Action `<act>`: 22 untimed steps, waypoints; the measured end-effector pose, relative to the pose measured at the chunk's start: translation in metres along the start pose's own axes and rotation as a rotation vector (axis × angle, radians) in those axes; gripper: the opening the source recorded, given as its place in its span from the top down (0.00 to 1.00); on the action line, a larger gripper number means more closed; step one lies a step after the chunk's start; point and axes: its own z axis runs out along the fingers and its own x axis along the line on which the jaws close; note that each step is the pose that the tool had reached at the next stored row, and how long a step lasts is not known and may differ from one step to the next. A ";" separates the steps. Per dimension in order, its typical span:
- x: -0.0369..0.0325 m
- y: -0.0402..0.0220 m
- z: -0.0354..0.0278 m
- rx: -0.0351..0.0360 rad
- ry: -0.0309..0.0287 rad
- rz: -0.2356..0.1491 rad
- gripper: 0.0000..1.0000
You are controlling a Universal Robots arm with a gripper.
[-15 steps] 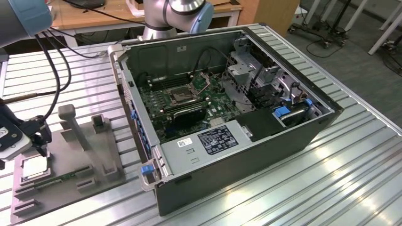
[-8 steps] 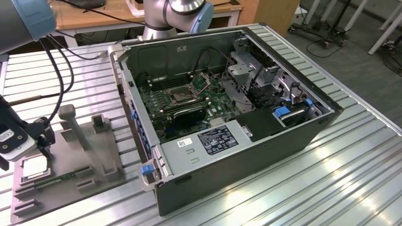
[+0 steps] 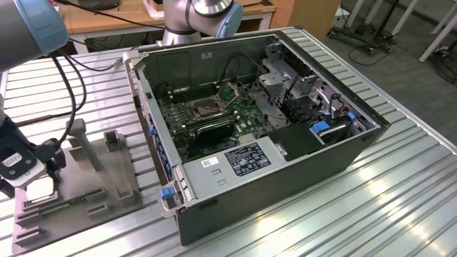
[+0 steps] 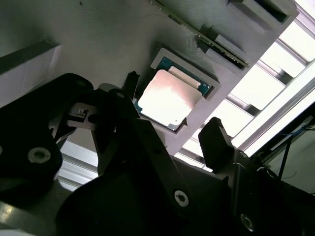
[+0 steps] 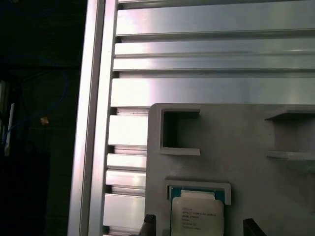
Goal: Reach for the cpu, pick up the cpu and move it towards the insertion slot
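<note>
Second wrist view: gripper (image 4: 173, 110), jaws apart, straddling the cpu (image 4: 169, 100), which lies flat in the grey tray (image 4: 98, 39) recess. Risk: off-centre closing may tilt the chip or jam it against the recess wall. Exterior view, farther toward that view's right: insertion slot (image 3: 203, 110) inside the open case (image 3: 300, 176); the case wall may obstruct carrying.

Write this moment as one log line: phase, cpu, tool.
phase: reach | cpu: in grey tray recess, not lifted | tool: open, above cpu
</note>
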 end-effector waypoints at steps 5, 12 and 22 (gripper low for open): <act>0.0000 0.0000 0.0012 -0.0004 0.0001 0.000 0.24; -0.0001 0.0002 0.0060 -0.0007 0.0000 0.000 0.24; -0.0001 0.0028 0.0221 -0.0007 -0.0006 0.015 0.24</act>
